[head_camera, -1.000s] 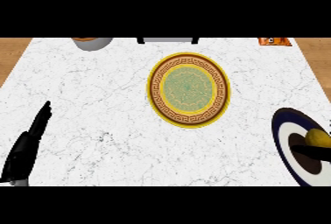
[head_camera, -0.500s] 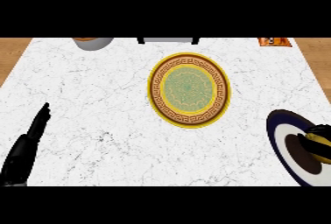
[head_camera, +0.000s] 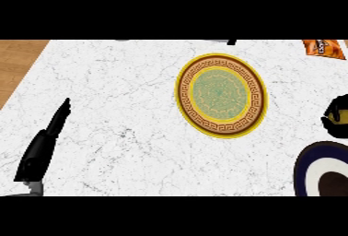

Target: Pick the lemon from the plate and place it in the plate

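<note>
Curling at the right edge of the head view, the right hand [head_camera: 336, 119] shows as dark fingers wrapped round something yellow that peeks between them, which looks like the lemon [head_camera: 333, 115]; most of it is hidden, so I cannot be sure. This hand sits above a dark blue plate [head_camera: 304, 171] with a white ring and a dark middle, cut off by the lower right corner, and well apart from the yellow plate [head_camera: 222, 96]. That plate, with a brown patterned border and a green centre, lies flat on the white marble counter [head_camera: 129, 115] towards the upper middle, with nothing on it. At the lower left the left hand [head_camera: 45, 146] rests over the counter, its fingers straight and pressed together, pointing up and away, holding nothing. An orange packet [head_camera: 323, 47] lies at the far right corner of the counter. Beyond the counter's left edge a strip of wooden floor [head_camera: 19, 64] shows.
</note>
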Tool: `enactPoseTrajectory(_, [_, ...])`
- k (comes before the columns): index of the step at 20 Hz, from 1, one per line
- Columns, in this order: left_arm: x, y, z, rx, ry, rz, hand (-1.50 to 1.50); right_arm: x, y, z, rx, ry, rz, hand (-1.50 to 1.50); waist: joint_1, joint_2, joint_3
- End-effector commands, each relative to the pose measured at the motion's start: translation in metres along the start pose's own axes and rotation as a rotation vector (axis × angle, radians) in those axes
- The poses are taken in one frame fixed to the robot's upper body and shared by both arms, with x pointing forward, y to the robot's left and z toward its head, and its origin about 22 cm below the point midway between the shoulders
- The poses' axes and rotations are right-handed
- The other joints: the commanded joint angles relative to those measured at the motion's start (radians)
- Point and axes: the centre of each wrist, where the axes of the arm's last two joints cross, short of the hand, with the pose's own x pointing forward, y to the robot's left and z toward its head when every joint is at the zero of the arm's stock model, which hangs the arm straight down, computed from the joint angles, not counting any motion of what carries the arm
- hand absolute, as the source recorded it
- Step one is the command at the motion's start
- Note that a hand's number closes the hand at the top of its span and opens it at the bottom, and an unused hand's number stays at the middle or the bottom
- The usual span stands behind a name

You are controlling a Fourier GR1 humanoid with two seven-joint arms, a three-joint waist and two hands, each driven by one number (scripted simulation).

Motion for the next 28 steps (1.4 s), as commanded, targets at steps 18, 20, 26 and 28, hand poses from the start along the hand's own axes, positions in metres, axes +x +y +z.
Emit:
enactPoseTrajectory(18, [-0.020,0.019,0.008,0.050,0.063,-0.006,0.00,0.063,-0.100,-0.064,-0.337,-0.800,-0.019,1.50,-0.087,-0.027,-0.002])
enactPoseTrajectory(20, [-0.011,0.015,0.002,0.062,0.053,-0.018,0.00,0.069,-0.088,-0.073,-0.282,-0.846,-0.087,1.50,-0.091,-0.027,-0.002])
enactPoseTrajectory(26, [-0.031,0.012,0.027,0.077,0.084,-0.010,0.00,0.153,-0.085,-0.089,-0.190,-0.956,-0.082,1.50,-0.118,-0.040,-0.005])
enactPoseTrajectory(28, [-0.018,0.035,0.007,0.092,0.081,-0.026,0.00,0.187,-0.088,-0.088,-0.161,-0.975,-0.127,1.50,-0.131,-0.043,-0.005])
